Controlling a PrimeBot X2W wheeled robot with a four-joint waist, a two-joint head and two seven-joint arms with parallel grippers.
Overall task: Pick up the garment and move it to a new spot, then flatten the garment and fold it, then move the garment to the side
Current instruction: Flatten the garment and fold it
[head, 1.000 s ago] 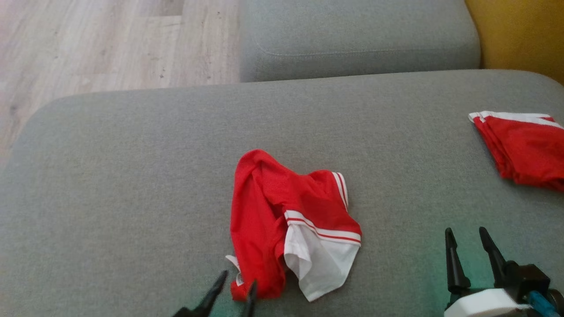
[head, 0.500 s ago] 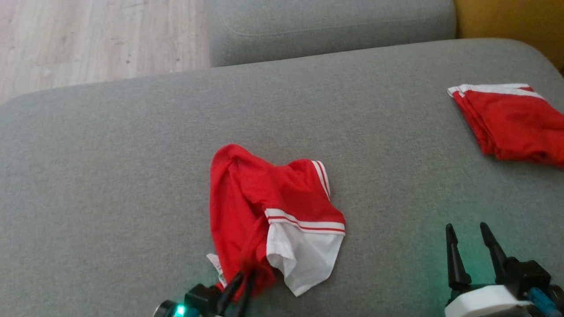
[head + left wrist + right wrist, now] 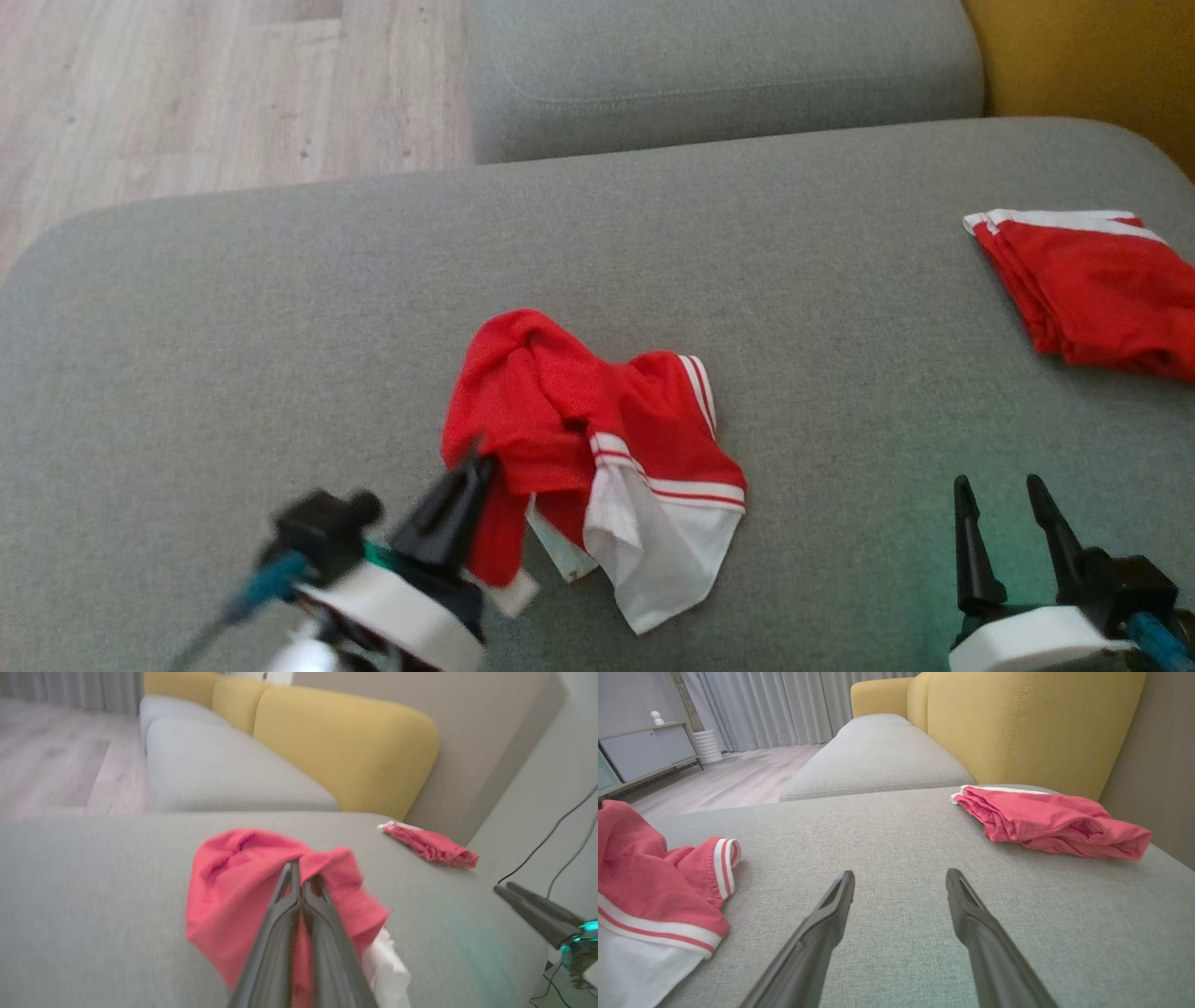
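Where the left gripper point(image 3: 474, 459) meets the cloth, we note the red garment point(image 3: 560, 411) bunched near the middle of the grey sofa seat point(image 3: 233, 327), somewhat toward the robot's near edge. Its left portion is gathered into a raised fold. White lining and white-and-red striped bands spill out on the right and near side and lie on the seat.

The left fingers point(image 3: 280, 924) are pressed together and pinch a red fold of the garment at their tips. In the left wrist view the fabric rises around both tips. We cannot tell whether the pinched part is clear of the seat, as that view is blurred.

On the other side, the right gripper point(image 3: 997, 485) sits low at the near right of the seat, well apart from the garment. Its fingers point(image 3: 822, 933) are spread, with grey upholstery beneath.

A second red garment point(image 3: 1092, 289), folded, with a white band along its far edge, lies at the far right of the same seat, near the yellow backrest point(image 3: 1017, 718). Beyond the seat we see another grey cushion point(image 3: 719, 75), then pale wood floor point(image 3: 187, 93).
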